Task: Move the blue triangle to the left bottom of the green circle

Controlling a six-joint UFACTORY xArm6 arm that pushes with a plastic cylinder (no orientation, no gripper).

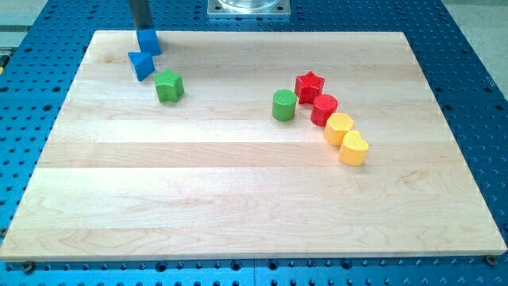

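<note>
Tip: you see my tip (142,29) at the view's top left, at the far edge of the wooden board (238,199), touching or just behind the top of the blue cube (148,42) — its very end may be partly hidden by that block.
Tip state: it is a bare rod, so there is nothing to open or close, and it holds nothing.
Blue cube: it sits right under the rod, near the board's top left corner.
Blue triangle: you find the blue triangle (141,65) just below the cube and slightly to the view's left, touching it or nearly so.
Green star: the green star (168,86) lies just to the lower right of the triangle, close beside it — whether they touch you cannot tell.
Green circle: the green circle (284,105) stands well apart to the view's right, past the board's middle, with bare wood to its lower left.
Red star: the red star (309,83) sits just up and right of the green circle.
Red circle: the red circle (324,109) is just below the red star.
Yellow blocks: a yellow block (339,127) follows, then a yellow heart (354,148), in a line running down and right.
</note>
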